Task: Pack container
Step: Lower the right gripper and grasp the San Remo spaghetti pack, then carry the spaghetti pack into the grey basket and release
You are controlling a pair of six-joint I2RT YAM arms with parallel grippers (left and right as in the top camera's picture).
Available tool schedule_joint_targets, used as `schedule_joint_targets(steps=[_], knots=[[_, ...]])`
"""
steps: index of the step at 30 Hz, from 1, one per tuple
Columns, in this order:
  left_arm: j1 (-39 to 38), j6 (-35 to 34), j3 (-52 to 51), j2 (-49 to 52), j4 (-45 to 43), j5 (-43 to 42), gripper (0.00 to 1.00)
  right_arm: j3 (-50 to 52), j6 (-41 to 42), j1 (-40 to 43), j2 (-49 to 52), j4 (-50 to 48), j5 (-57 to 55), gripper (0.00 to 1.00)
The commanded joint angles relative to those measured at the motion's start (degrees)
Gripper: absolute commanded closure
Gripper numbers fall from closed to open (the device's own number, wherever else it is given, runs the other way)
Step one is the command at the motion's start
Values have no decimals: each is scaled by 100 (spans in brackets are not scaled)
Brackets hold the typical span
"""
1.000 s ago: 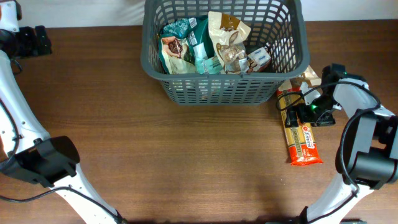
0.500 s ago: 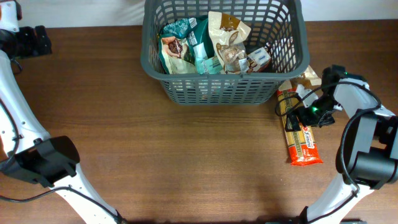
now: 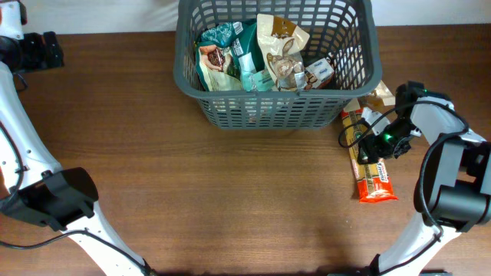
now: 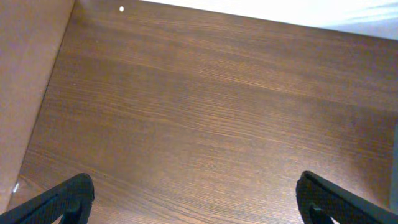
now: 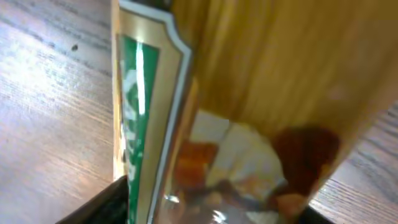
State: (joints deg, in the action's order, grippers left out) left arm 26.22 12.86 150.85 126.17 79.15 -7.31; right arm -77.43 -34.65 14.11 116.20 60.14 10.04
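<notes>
Right gripper: the right gripper [image 3: 374, 146] is bearing down over the middle of the long yellow packet [image 3: 375, 182], which is lying flat on the table [image 3: 230, 199] directly beneath it.
What is changing: a second ago its jaws were standing wide above the packet. Now they are drawing in on either side of it, and the packet's orange-red end is shifting slightly toward the robot's left.
Grip: in the right wrist view the packet [image 5: 249, 93] is filling almost the whole picture, with only dark finger edges showing at the lower corners. I cannot tell whether the jaws are already clamping it or are just short of contact.
Container: the dark grey basket [image 3: 276, 115] is sitting ahead of the right gripper and to its left, near but apart from it. It is already holding several snack packets [image 3: 265, 57].
Other item: a small beige packet [image 3: 381, 95] is lying just ahead of the right gripper, beside the basket's near corner.
Left gripper: the left gripper [image 4: 199, 202] is hovering over bare wood with its fingers spread wide, holding nothing. Only a sliver of the basket is showing in its view, at the right edge.
Meaning for the task: the pick-up of the next item appears to be starting. Lifting it and carrying it into the basket are not yet done.
Risk: a long packet gripped mid-length may sag or tilt, and it will need to clear the thick rim.
</notes>
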Motion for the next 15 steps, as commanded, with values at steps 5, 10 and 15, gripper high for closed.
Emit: schedule_joint_targets(steps=[5,10,15], knots=[[20,92,-22,48,11,-42,1,168,437,-55,249,-105,15,96],[20,92,-22,48,13,-42,1,168,1198,-42,249,-372,-46,96],[20,92,-22,48,15,-42,1,166,2363,162,247,-656,-363,96]])
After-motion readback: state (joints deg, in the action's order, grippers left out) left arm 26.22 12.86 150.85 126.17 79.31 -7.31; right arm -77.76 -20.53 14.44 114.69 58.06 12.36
